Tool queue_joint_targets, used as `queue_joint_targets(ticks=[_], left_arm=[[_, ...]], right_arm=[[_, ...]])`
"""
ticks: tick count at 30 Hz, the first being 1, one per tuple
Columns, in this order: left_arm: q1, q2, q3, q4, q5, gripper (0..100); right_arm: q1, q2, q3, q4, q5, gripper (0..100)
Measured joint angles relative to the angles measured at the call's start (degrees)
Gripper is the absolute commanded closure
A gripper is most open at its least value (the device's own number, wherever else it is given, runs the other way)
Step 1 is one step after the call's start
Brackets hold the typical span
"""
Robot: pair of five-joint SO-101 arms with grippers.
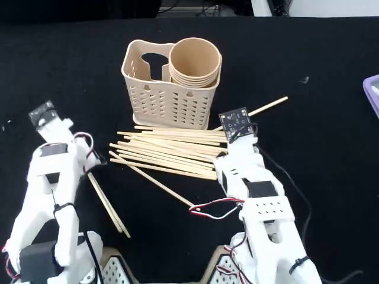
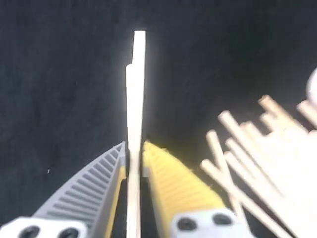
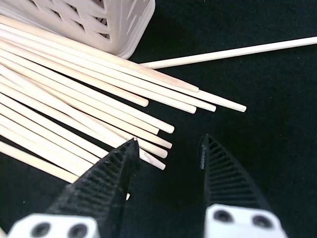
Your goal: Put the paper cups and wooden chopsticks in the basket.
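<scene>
The left end effector (image 2: 133,148) pinches a chopstick pair (image 2: 134,94), its near end cut off. The right end effector (image 3: 168,148), spread, hangs over the chopstick pile (image 3: 74,99); paper cups (image 1: 195,59) sit half-hidden in the basket (image 1: 148,100).

The black table (image 1: 320,118) has a cream basket (image 1: 160,103) standing on it, a heap of wooden chopsticks (image 1: 172,155) lying just in front of the basket, two more chopsticks (image 1: 109,207) well apart from the heap, and a purple thing (image 1: 373,94) at its edge.

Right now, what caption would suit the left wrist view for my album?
Left gripper shut on two wooden chopsticks, the loose pile lying alongside.
</scene>
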Motion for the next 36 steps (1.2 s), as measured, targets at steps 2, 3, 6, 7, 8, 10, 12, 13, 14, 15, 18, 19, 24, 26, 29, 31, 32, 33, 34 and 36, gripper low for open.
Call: queue_joint_targets(ticks=[2, 3, 6, 7, 8, 10, 12, 13, 14, 15, 18, 19, 24, 26, 29, 31, 32, 33, 34, 36], left_arm=[[0.70, 0.00, 0.09, 1.49, -0.09, 79], [0.62, 0.00, 0.09, 1.85, -0.09, 80], [0.79, 0.00, 0.35, 2.11, -0.09, 83], [0.79, 0.00, 0.70, 2.20, -0.09, 83], [0.70, 0.00, 0.79, 2.29, -0.09, 83], [0.70, 0.00, 1.05, 2.55, -0.09, 83], [0.70, 0.00, 1.05, 2.73, -0.09, 83], [0.70, 0.00, 1.05, 2.73, -0.09, 83], [0.70, 0.00, 1.05, 2.73, -0.09, 83], [0.70, 0.00, 1.05, 2.73, -0.09, 83], [-0.26, 0.00, 0.97, 2.90, -0.09, 83], [-0.70, 0.00, 0.70, 3.60, 0.00, 83], [-0.53, 2.46, -3.08, 11.78, -3.69, 83], [-0.62, 5.36, -5.36, 14.33, -4.75, 83], [-0.53, 12.04, -9.23, 15.47, -4.57, 83], [-0.53, 17.76, -12.31, 15.56, -4.04, 83], [-0.53, 20.22, -14.07, 15.91, -4.13, 83], [-0.62, 22.51, -15.82, 16.18, -4.04, 83], [-0.62, 25.05, -17.32, 16.26, -3.96, 83], [-0.53, 29.01, -19.69, 16.35, -3.87, 83]], right_arm=[[0.00, 0.00, 0.00, 0.00, 0.00, 79.0], [0.00, 0.00, 0.00, 0.00, 0.00, 79.0], [0.00, 0.00, 0.00, 0.00, 0.00, 79.0], [0.00, 0.00, 0.00, 0.00, 0.00, 79.0], [0.00, 0.00, 0.00, 0.00, 0.00, 79.0], [0.00, 0.00, 0.00, 0.00, 0.00, 79.0], [0.00, 0.00, 0.00, 0.00, 0.00, 79.0], [0.00, 0.00, 0.00, 0.00, 0.00, 79.0], [0.00, 0.00, 0.00, 0.00, 0.00, 79.0], [0.00, 0.00, 0.00, 0.00, 0.00, 79.0], [0.00, 0.00, 0.00, 0.00, 0.00, 79.0], [0.00, 0.00, 0.00, 0.00, 0.00, 79.0], [0.00, 0.00, 0.00, 0.00, 0.00, 79.0], [0.00, 0.00, 0.00, 0.00, 0.00, 79.0], [0.00, 0.00, 0.00, 0.00, 0.00, 79.0], [0.00, 0.00, 0.00, 0.00, 0.00, 79.0], [0.00, 0.00, 0.00, 0.00, 0.00, 79.0], [0.00, 0.00, 0.00, 0.00, 0.00, 79.0], [0.00, 0.00, 0.00, 0.00, 0.00, 79.0], [0.00, 0.00, 0.00, 0.00, 0.00, 79.0]])
